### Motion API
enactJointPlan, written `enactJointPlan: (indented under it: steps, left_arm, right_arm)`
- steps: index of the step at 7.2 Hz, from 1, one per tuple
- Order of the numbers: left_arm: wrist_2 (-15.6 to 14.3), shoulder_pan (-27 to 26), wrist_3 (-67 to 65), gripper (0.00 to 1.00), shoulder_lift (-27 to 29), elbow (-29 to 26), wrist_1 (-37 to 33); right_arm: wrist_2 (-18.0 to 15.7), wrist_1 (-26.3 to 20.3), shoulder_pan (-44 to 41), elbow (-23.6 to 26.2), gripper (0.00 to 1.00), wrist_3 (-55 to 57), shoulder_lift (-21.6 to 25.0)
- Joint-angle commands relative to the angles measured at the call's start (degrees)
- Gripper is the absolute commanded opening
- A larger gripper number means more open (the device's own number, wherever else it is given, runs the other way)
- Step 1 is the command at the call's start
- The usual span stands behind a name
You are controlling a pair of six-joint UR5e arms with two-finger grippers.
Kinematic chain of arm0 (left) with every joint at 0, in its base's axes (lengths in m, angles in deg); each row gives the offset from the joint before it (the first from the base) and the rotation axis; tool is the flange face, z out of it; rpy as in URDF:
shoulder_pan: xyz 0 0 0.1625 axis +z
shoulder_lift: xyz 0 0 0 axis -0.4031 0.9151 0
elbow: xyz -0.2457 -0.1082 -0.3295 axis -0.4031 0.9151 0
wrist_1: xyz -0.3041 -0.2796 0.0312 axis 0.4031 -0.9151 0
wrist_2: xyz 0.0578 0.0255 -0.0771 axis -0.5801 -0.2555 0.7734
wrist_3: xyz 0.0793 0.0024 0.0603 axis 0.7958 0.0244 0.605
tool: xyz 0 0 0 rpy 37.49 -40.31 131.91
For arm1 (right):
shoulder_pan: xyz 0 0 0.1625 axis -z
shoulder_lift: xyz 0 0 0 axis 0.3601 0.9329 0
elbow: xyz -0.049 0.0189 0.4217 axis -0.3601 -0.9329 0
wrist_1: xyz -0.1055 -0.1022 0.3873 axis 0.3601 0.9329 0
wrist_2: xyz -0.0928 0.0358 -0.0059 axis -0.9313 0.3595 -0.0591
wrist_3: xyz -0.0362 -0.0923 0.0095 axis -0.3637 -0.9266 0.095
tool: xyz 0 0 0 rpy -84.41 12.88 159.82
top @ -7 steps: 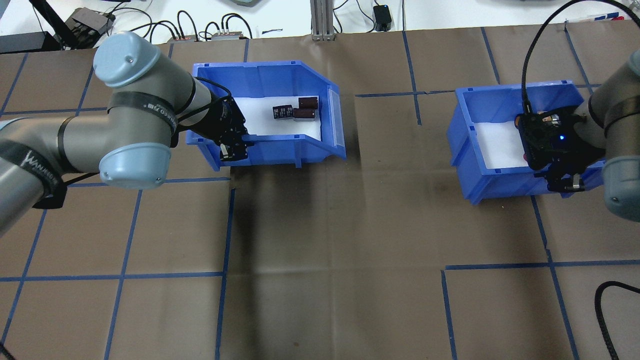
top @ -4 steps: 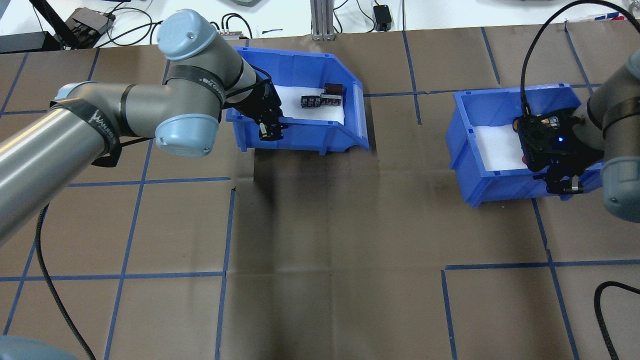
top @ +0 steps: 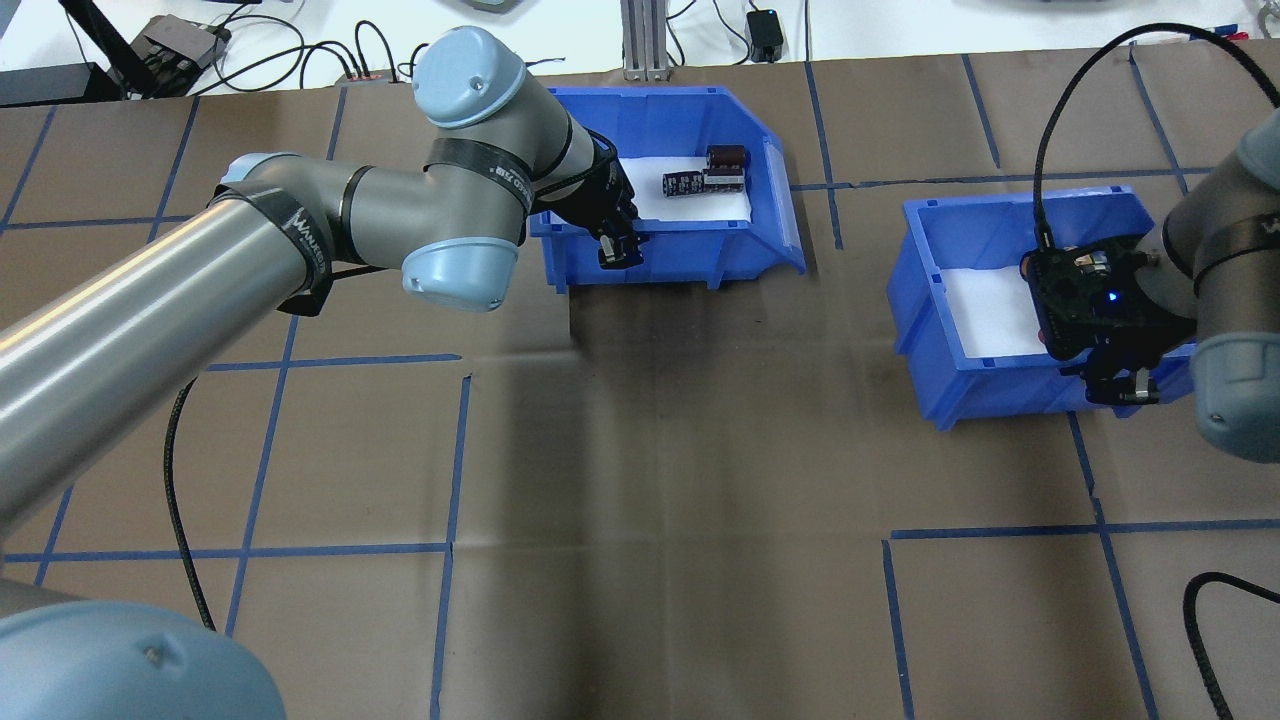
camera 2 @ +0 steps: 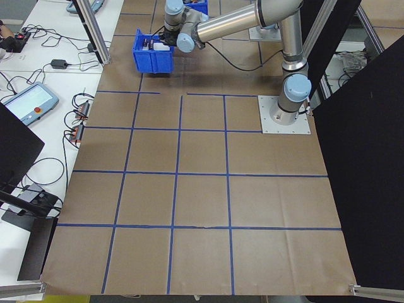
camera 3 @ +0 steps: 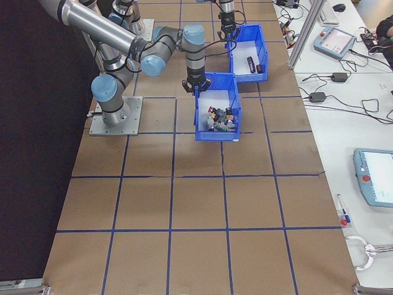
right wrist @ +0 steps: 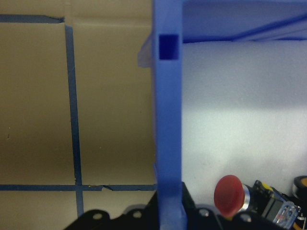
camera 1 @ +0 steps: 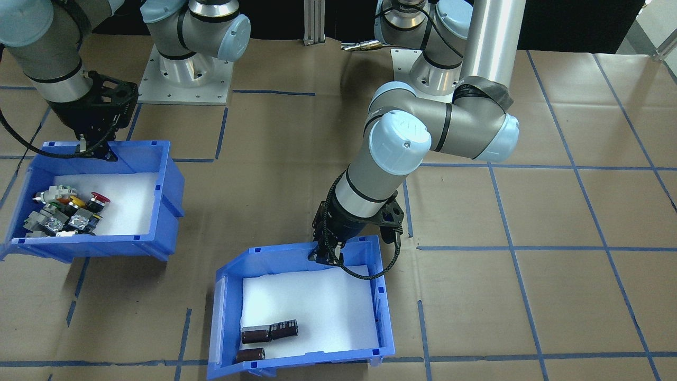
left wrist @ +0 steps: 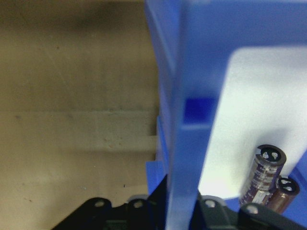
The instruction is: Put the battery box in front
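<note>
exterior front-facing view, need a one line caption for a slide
Left gripper clamps the battery box rear wall; right gripper clamps the switch bin rear wall.

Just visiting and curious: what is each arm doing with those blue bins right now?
Left gripper shut on battery box wall, box far across the table. Right gripper shut on switch bin wall. Nothing blocking either box.

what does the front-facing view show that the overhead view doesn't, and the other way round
Only the front-facing view shows the push-button switches in the second bin, and both robot bases. In the overhead view the right gripper and its wrist hide those switches. Only the overhead view shows the cables and boxes on the white bench beyond the table. Both show the battery box with dark cylinders on its white liner, the left gripper shut on its back wall.
</note>
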Motion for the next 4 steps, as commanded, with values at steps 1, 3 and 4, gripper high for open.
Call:
enactJointPlan:
  steps: [1,3,4]
  left_arm:
    - [0.3,-0.3,-0.1,0.89,-0.7,0.4,1.1]
    - [0.2,-0.4,0.1,0.99,-2.4,1.9,0.2]
    - [0.1,-0.2,0.5,0.99,-4.6,1.9,-3.4]
  right_arm:
    - [0.0,0.0,0.0,1.7,0.00,1.1,1.5]
    - [0.8,0.0,-0.3,5.2,0.00,4.3,5.0]
    - [0.7,-0.4,-1.6,6.7,0.00,9.2,6.6]
